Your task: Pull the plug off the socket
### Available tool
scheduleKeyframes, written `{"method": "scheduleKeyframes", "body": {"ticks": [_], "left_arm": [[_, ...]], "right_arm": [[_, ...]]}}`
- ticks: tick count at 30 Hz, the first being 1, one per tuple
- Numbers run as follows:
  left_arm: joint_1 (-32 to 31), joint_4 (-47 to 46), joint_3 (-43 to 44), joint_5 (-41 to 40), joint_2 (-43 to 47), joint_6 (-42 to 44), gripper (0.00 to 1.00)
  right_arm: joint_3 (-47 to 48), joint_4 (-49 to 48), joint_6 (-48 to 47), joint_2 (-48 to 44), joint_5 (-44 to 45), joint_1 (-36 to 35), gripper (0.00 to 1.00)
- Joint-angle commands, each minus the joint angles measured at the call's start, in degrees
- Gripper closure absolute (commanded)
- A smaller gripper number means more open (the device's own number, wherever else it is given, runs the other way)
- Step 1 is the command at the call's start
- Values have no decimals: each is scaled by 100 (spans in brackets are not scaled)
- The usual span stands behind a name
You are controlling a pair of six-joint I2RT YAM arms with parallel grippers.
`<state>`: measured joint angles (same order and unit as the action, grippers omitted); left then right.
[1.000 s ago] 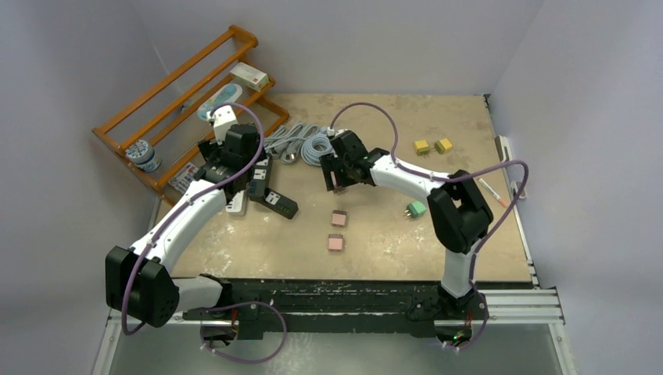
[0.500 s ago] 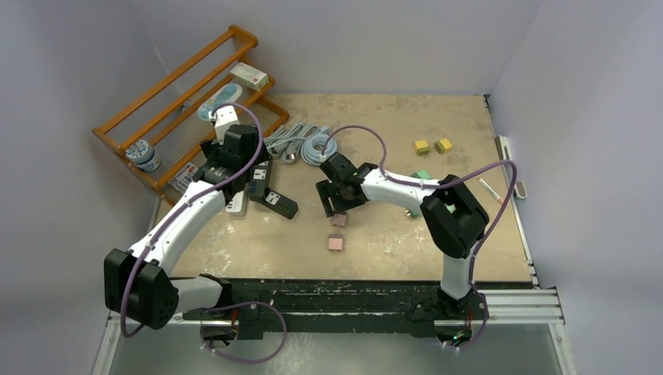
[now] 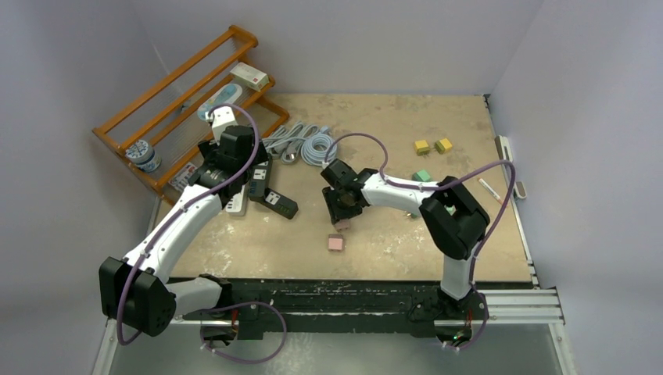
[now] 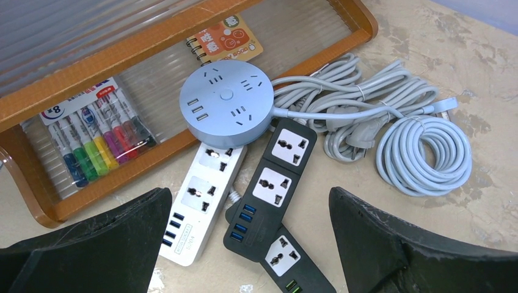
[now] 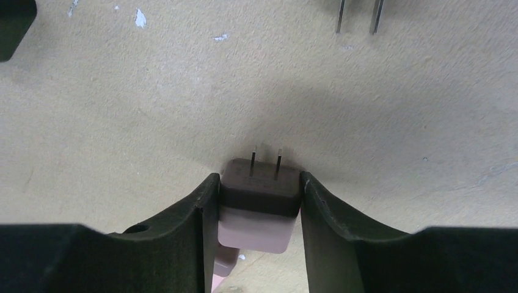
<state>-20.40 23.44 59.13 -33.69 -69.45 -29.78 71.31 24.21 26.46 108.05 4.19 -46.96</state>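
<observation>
My right gripper is shut on a pink plug with a dark top and two prongs pointing away from me. Both fingers press its sides, close to the tabletop. In the top view this gripper is at mid-table with the plug just showing under it. My left gripper is open and empty above a white power strip, a black power strip, a second black strip and a round grey socket hub. No plug shows in any of these sockets.
A second pink plug lies just nearer me. A green plug and two yellow plugs lie to the right. Coiled grey cables sit behind. An orange wooden rack stands at the back left.
My right gripper has swung towards me, come down over the farther pink plug and closed on it. My left arm has barely shifted.
</observation>
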Motion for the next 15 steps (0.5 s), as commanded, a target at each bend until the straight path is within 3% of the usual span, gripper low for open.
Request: {"method": "scheduleKeyframes", "body": {"ticks": [1, 9, 15], "left_arm": [[-28, -85, -16, 42, 169, 44, 0], [-25, -77, 37, 29, 136, 69, 0], [-26, -25, 88, -23, 64, 118, 0]], "right_arm": [[-279, 98, 280, -92, -228, 129, 68], [-84, -387, 59, 93, -37, 1289, 70], [727, -296, -268, 619, 222, 1365, 68]]}}
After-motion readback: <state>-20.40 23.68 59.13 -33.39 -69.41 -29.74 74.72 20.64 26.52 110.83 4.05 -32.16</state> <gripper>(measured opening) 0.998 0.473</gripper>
